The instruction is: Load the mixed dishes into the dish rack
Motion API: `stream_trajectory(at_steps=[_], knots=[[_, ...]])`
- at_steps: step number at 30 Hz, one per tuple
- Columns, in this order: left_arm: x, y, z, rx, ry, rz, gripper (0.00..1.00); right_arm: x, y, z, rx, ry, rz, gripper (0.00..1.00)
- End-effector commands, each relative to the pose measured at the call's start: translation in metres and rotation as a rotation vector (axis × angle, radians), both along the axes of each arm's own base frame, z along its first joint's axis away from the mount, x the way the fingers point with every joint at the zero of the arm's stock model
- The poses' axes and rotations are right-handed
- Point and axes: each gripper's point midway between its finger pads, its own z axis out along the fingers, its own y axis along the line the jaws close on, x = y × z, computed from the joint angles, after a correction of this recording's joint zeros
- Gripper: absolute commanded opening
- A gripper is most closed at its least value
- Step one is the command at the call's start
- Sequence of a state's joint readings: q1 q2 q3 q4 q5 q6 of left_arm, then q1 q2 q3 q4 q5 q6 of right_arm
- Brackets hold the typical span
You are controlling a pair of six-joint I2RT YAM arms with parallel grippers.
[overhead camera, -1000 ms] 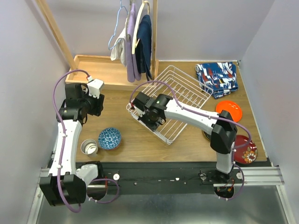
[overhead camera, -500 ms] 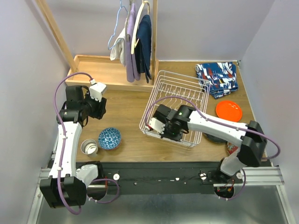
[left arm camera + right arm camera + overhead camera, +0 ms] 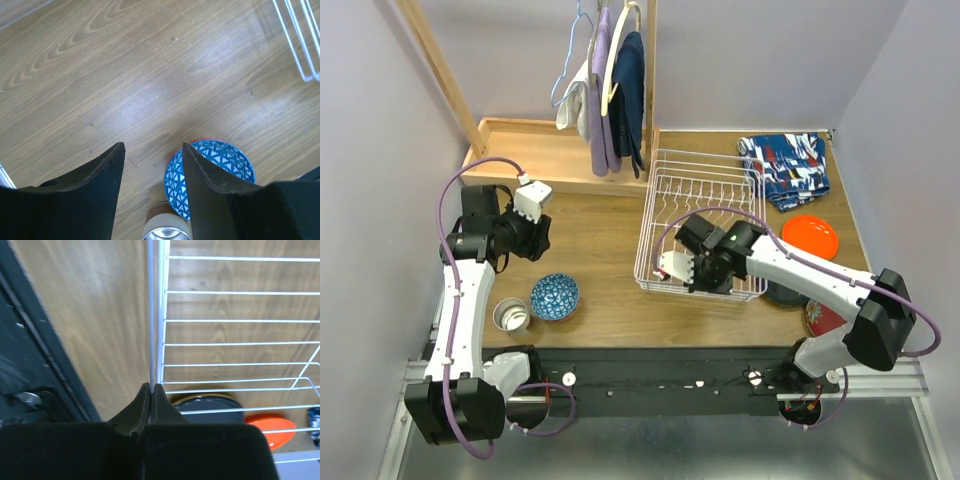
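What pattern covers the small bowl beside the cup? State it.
The small round blue bowl shows white triangles on blue, clearest in the left wrist view.

A robot test booth: plain lilac walls (image 3: pixel 370 150) enclose the wooden desk (image 3: pixel 590 220), with two robot arms (image 3: pixel 455 300) bolted on a metal rail (image 3: pixel 660 380).

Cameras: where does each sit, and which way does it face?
Top external: overhead, near side, looking down on the wooden table; left arm, right arm show.
Left wrist: facing down; open black fingers frame the small blue-patterned bowl.
Right wrist: looking along the white wire dish rack; shut fingers grip its rim.
Shared: bowl, in top and left wrist.
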State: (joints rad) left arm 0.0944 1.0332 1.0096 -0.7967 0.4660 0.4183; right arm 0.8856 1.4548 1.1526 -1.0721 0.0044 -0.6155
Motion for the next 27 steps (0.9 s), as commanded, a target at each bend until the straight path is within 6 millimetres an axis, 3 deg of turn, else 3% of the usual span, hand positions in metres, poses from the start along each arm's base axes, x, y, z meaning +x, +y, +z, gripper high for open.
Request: stream_trajectory(at_steps=[1,4,5,6,8,9,11,12,15,16,22,27], knots=[[-0.018,-0.005,0.004,0.037,-0.018,-0.11,0.59,0.03,-0.027,-0.011,-0.086,-0.071,0.141,0.01],[-0.028,0.002,-0.006,0.099,0.003,-0.124,0.63,0.035,-0.026,-0.007,-0.057,-0.131,0.168,0.02],[-0.03,0.005,-0.008,0.107,0.024,-0.118,0.66,0.036,-0.025,-0.006,-0.049,-0.136,0.164,0.09],[-0.031,0.01,-0.006,0.137,0.034,-0.106,0.68,0.034,-0.025,-0.004,-0.054,-0.125,0.161,0.33],[-0.043,0.017,-0.012,0.167,0.125,-0.093,0.68,0.036,-0.023,0.004,-0.062,-0.114,0.135,0.53],[-0.045,0.023,-0.008,0.199,0.137,-0.089,0.68,0.045,-0.015,0.022,-0.034,-0.147,0.073,0.59],[-0.065,0.037,-0.014,0.277,0.225,-0.084,0.68,0.053,-0.005,0.042,0.004,-0.17,0.028,0.62],[-0.074,0.041,-0.016,0.307,0.253,-0.091,0.68,0.056,0.007,0.064,0.074,-0.187,-0.007,0.68],[-0.112,0.059,-0.032,0.421,0.392,-0.137,0.66,0.057,0.027,0.098,0.219,-0.201,-0.075,0.8],[-0.127,0.062,-0.037,0.439,0.442,-0.156,0.65,0.06,0.033,0.112,0.262,-0.224,-0.097,0.99],[-0.177,0.072,-0.071,0.505,0.608,-0.247,0.6,0.064,0.043,0.133,0.387,-0.256,-0.227,1.0],[-0.177,0.068,-0.081,0.487,0.601,-0.242,0.59,0.066,0.036,0.123,0.343,-0.279,-0.216,1.0]])
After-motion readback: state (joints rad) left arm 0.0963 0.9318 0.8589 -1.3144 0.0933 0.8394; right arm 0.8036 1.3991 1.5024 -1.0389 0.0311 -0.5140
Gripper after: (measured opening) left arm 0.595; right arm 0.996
